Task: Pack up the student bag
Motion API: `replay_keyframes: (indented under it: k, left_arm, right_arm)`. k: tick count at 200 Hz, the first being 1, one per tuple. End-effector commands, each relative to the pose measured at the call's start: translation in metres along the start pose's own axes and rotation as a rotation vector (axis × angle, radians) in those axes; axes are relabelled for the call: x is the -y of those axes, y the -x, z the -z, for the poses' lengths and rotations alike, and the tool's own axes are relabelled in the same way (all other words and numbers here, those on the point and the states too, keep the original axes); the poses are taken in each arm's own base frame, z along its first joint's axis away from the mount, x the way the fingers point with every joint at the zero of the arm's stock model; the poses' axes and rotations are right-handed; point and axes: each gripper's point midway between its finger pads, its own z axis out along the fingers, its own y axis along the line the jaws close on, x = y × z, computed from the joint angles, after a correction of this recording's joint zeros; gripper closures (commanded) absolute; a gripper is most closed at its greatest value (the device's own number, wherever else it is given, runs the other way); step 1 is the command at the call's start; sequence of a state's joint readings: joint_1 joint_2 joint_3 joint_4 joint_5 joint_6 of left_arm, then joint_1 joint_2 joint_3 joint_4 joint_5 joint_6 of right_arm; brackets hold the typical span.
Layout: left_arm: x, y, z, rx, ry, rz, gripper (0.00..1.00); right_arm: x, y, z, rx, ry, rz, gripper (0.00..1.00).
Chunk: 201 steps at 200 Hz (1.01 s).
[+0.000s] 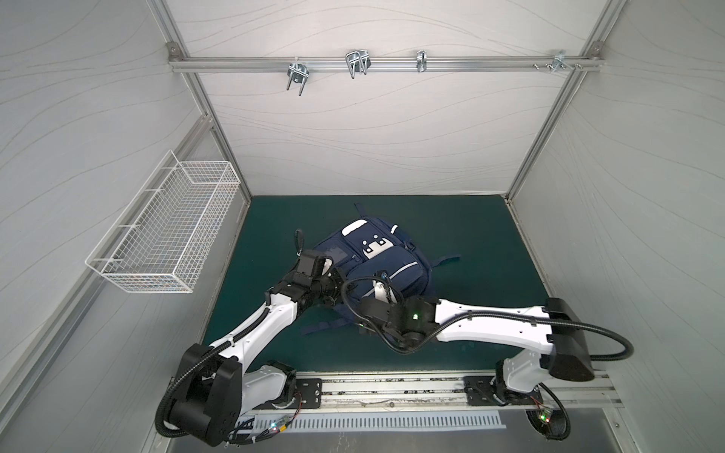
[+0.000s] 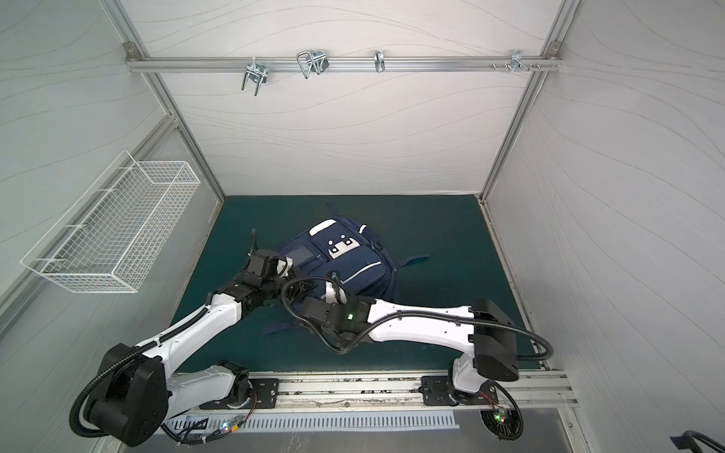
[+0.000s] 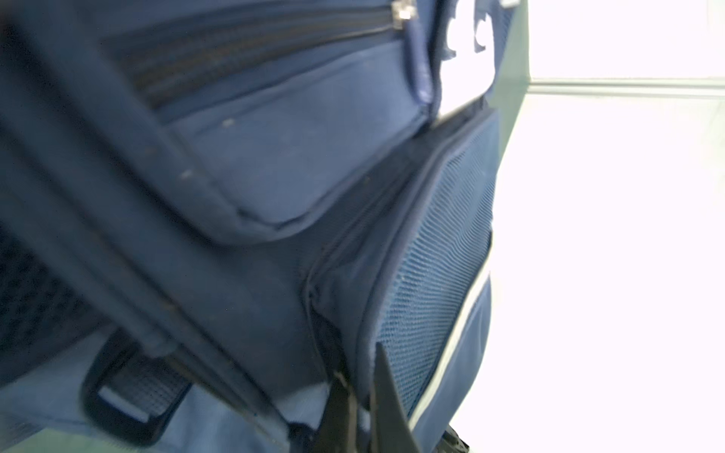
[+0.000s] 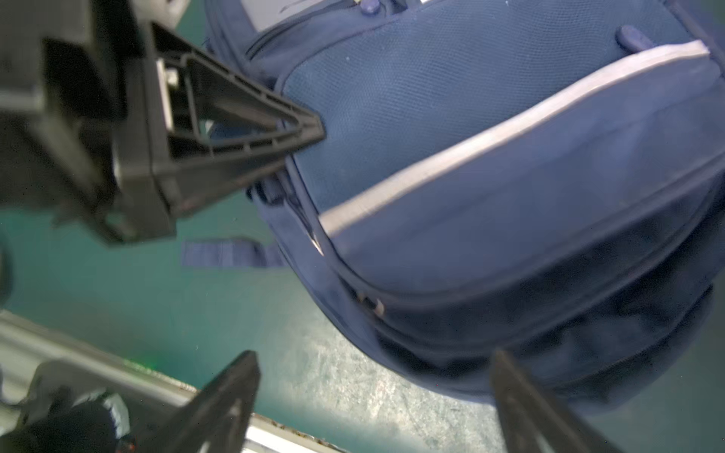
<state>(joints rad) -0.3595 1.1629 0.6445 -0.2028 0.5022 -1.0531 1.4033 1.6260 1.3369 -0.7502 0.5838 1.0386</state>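
Both top views: mounted high over near edge, tilted down toward back wall [image 1: 372, 149], far off; near-identical coverage of green mat [image 1: 470, 235], backpack [image 1: 396, 270], wire basket [image 1: 164, 239]. Left wrist view: jammed right up against backpack side, blurry, facing along fabric toward blown-out white wall [image 3: 608, 235]. Right wrist view: close, aimed down past right gripper [image 4: 374, 353] at backpack front and mat. Also in right wrist view: left gripper [image 4: 316, 129]. Shared by all four: backpack's pale stripe [image 4: 510, 133].
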Motion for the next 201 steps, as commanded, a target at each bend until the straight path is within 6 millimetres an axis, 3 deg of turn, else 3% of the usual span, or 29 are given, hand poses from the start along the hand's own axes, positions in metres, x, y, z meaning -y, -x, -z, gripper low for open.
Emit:
replay_keyframes:
  k: [1,25,91,137,170,201]
  left_arm:
    - [0.055,0.0,0.015,0.03,-0.151,-0.073,1.0]
    - [0.058,-0.003,0.015,0.028,-0.169,-0.067,1.0]
    - [0.067,-0.014,0.014,-0.005,-0.213,-0.087,1.0]
    - [0.069,-0.021,0.01,-0.031,-0.226,-0.097,1.0]
    - [0.073,-0.023,0.012,-0.04,-0.239,-0.102,1.0]
    - [0.073,-0.025,0.011,-0.051,-0.245,-0.098,1.0]
  right_arm:
    - [0.028,0.006,0.003,0.024,-0.22,0.008,0.02]
    - [0.039,0.012,-0.004,0.034,-0.316,-0.016,0.01]
    - [0.033,0.036,-0.032,0.07,-0.239,-0.073,0.01]
    - [0.025,0.042,-0.053,0.06,-0.216,-0.08,0.01]
    - [0.038,0.045,-0.064,0.038,-0.273,-0.106,0.01]
    - [0.043,0.051,-0.063,0.06,-0.283,-0.119,0.01]
